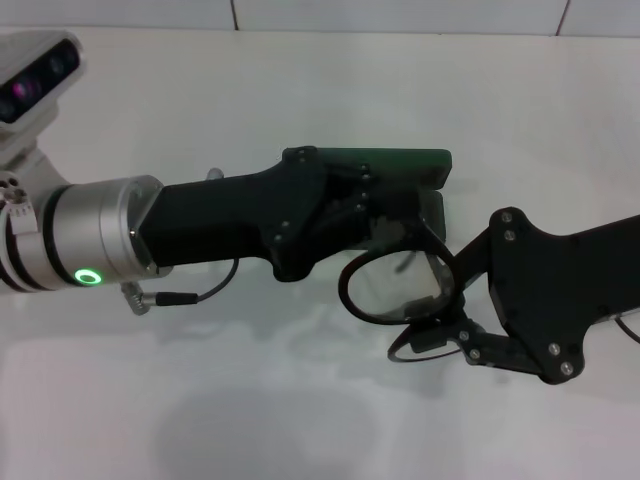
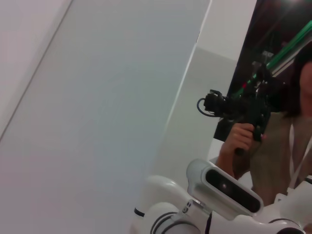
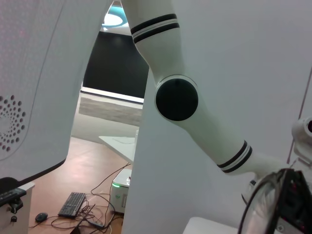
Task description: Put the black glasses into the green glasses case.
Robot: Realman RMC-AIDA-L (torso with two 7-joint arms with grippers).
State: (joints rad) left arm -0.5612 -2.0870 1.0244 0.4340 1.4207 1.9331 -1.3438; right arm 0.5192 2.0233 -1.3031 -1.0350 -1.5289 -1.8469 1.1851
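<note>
The green glasses case [image 1: 400,160] lies open on the white table [image 1: 300,90], its flat lid toward the back. My left gripper [image 1: 380,215] reaches in from the left and covers most of the case's lower half. The black glasses [image 1: 395,290] hang just in front of the case, one oval lens facing up. My right gripper [image 1: 440,338] comes in from the right and is shut on the frame's front edge. In the right wrist view a lens of the glasses [image 3: 261,207] shows at the corner. The left wrist view shows neither object.
A thin cable with a plug [image 1: 165,297] dangles under the left arm's wrist. The left wrist view shows a person holding a camera [image 2: 243,109] and the right arm's wrist camera.
</note>
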